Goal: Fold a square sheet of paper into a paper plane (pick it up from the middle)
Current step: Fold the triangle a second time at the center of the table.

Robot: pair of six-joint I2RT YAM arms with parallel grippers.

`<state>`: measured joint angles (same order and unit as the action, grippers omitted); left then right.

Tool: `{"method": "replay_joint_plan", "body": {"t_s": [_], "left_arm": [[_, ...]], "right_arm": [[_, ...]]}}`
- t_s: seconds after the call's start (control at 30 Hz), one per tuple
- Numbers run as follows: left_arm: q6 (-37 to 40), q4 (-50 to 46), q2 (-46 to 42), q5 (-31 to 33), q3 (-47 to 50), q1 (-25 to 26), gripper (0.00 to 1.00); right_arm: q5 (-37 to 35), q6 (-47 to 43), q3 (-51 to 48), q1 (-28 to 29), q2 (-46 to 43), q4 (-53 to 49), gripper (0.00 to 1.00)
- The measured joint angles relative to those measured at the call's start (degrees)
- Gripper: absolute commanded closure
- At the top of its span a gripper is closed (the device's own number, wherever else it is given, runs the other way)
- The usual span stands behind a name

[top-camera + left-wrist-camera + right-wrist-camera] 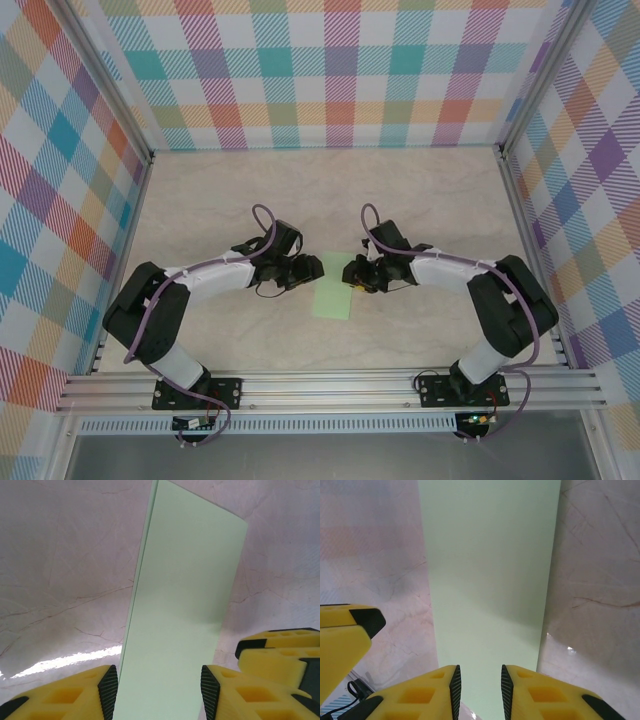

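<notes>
A thin pale-green paper sheet (333,292), folded to a crisp-edged long rectangle, lay flat on the veined stone-look desk (420,200), straight ahead of each hand. The left hand (159,690) stood half parted, the right hand (481,685) narrowly parted, both holding nothing. Bare desk flanked its long edges.

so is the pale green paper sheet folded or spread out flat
Folded. The pale-green paper sheet is a narrow rectangle, not a square, and the left wrist view shows a second layer's edge along its left side.
</notes>
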<state>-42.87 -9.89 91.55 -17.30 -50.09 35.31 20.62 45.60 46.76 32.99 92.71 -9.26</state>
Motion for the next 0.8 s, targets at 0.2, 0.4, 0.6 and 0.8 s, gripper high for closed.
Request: {"method": "replay_joint_plan", "body": {"t_s": [0.2,0.4,0.6,0.8], "left_arm": [[0.0,0.0,0.5,-0.5,0.0,0.0,0.49],[0.0,0.0,1.5,-1.2,0.0,0.0,0.49],[0.1,0.0,1.8,-1.4,0.0,0.0,0.47],[0.1,0.0,3.1,-2.6,0.0,0.0,0.46]], "right_arm": [[0.1,0.0,0.9,0.0,3.1,-0.7,0.70],[0.4,0.0,1.1,0.0,4.4,-0.8,0.70],[0.3,0.0,1.1,0.0,4.9,-0.8,0.70],[0.0,0.0,0.8,0.0,4.9,-0.7,0.69]]}}
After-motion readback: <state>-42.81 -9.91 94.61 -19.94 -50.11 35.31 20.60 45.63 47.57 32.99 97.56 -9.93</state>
